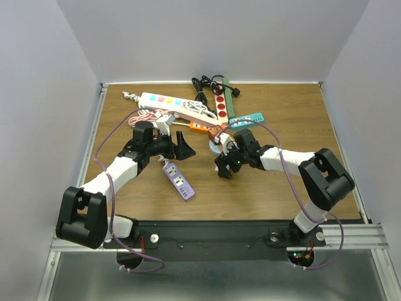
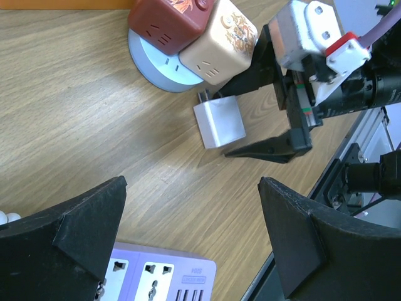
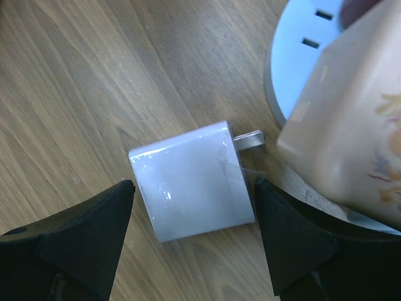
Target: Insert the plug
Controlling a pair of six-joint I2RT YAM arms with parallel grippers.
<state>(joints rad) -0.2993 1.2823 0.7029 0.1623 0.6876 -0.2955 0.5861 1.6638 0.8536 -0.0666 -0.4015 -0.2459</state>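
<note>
Plug (image 3: 188,175), a white cube, lies flat on the wooden surface (image 2: 75,125), its metal prongs (image 3: 247,139) pointing toward the round pale-blue socket hub (image 3: 294,56) just beside it. The right pincer (image 3: 193,188) stands wide, one finger on each side of the plug; no contact is visible, and nothing is held.

The first risk is the grasp. The plug sits slightly skewed between the fingers, so a close from here would likely twist it or squeeze it out along the smooth surface. The prongs also lie level with the surface, so the plug must be lifted and turned before it meets any slot; a loose hold would let it rotate during that turn.

A cream cube (image 3: 351,113) and a red cube (image 2: 168,22) already crowd the hub, and the free slots sit close under the cream one. A finger could well knock that cube during the approach.

The left pincer (image 2: 192,188) hangs wide and empty above a purple power strip (image 2: 156,276), steadying nothing. Whichever socket is meant, it could slide away under the push.
</note>
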